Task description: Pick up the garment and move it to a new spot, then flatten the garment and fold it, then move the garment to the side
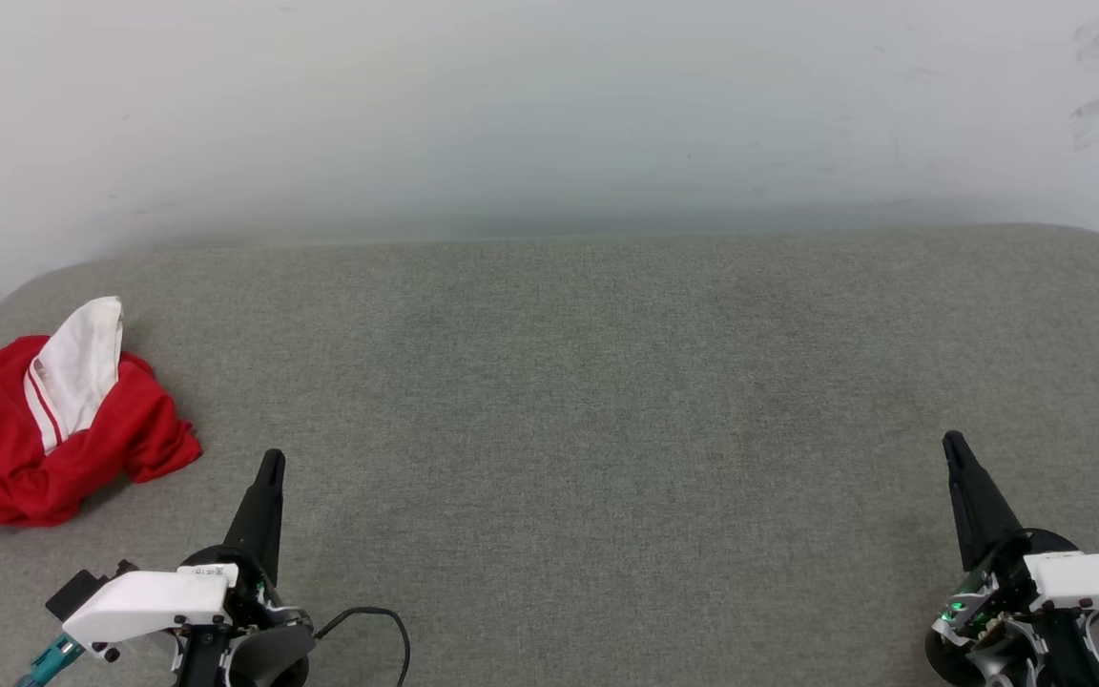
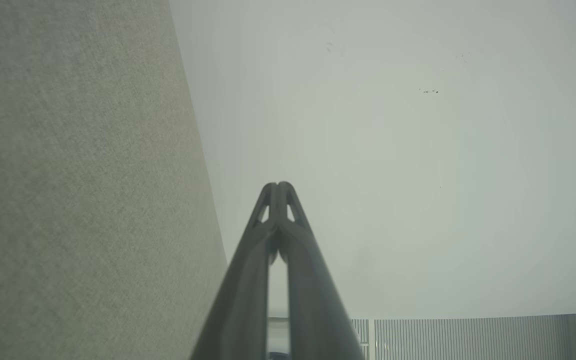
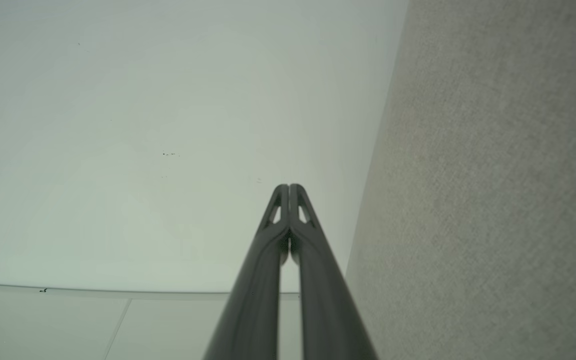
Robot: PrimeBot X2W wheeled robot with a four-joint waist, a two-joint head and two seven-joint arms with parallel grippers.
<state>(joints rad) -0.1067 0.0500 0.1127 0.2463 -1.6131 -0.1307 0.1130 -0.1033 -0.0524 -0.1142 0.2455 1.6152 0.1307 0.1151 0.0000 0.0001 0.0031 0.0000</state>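
I look down on a wide grey woven fabric surface (image 1: 607, 429) with a plain white wall (image 1: 549, 95) behind it at 12 o'clock. The crumpled red shirt with a white sleeve and red-and-white stripes (image 1: 44, 429) lies in a heap at 9 o'clock, by the surface's left edge. My left gripper (image 1: 272, 461) is at 7 o'clock, near the shirt but not touching it. My right gripper (image 1: 950, 441) is at 4 o'clock, well apart from it. Both have their fingers pressed together on nothing (the wrist views show it best). A thin black cable (image 1: 387, 625) curls beside the left one. The left wrist view adds a pale ribbed panel (image 2: 468, 337) at 5 o'clock. The right wrist view adds a flat pale panel (image 3: 118, 325) at 7 o'clock.
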